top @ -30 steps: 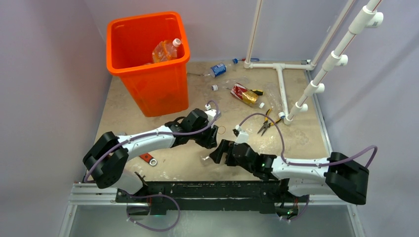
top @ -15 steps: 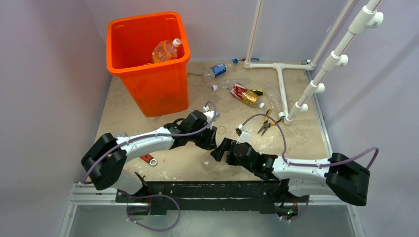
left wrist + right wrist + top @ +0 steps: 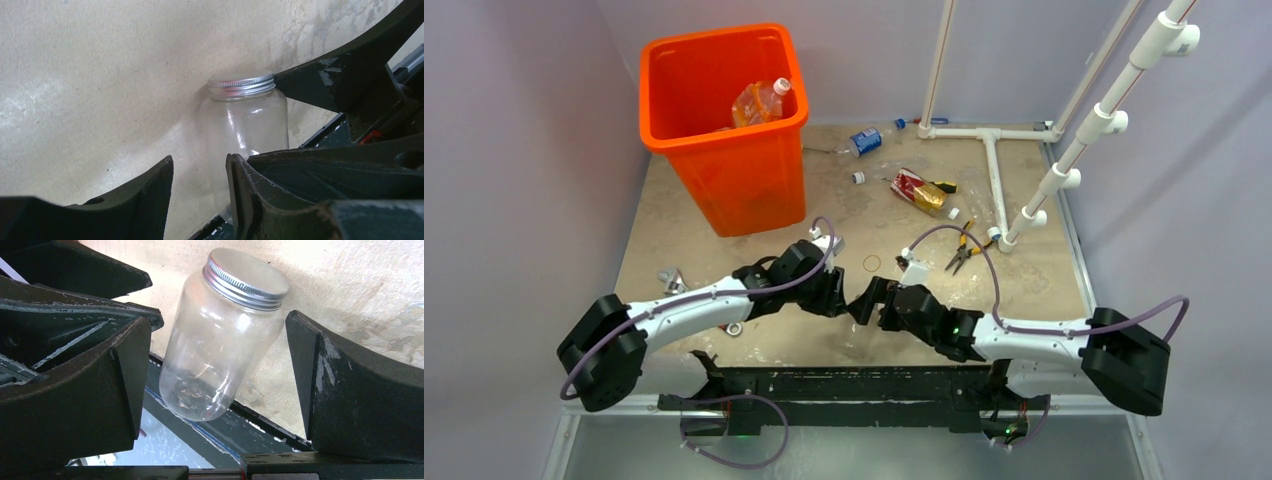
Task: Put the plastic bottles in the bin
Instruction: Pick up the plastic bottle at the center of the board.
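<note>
Bathing the table (image 3: 654, 260) in soft, even overhead light; glinting white off the jar (image 3: 220, 340); blurring the near fingers (image 3: 145, 200) slightly.

Tan table (image 3: 674, 235): bin (image 3: 746, 185), bottles (image 3: 864, 140), pliers (image 3: 963, 251)

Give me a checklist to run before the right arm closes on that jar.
1. Right gripper open around the clear jar: ok. The jaws stand wide with the jar between them.
2. Grip on the jar: not ok. Nothing has closed on it yet.
3. Left gripper out of the way: not ok. Its fingers are slightly apart and empty, with one close beside the jar.
4. Jar steady on the table: cannot tell. It is at the near edge, its base by the black frame.
5. Orange bin has room: ok. One orange-tinted bottle leans near its rim.
</note>
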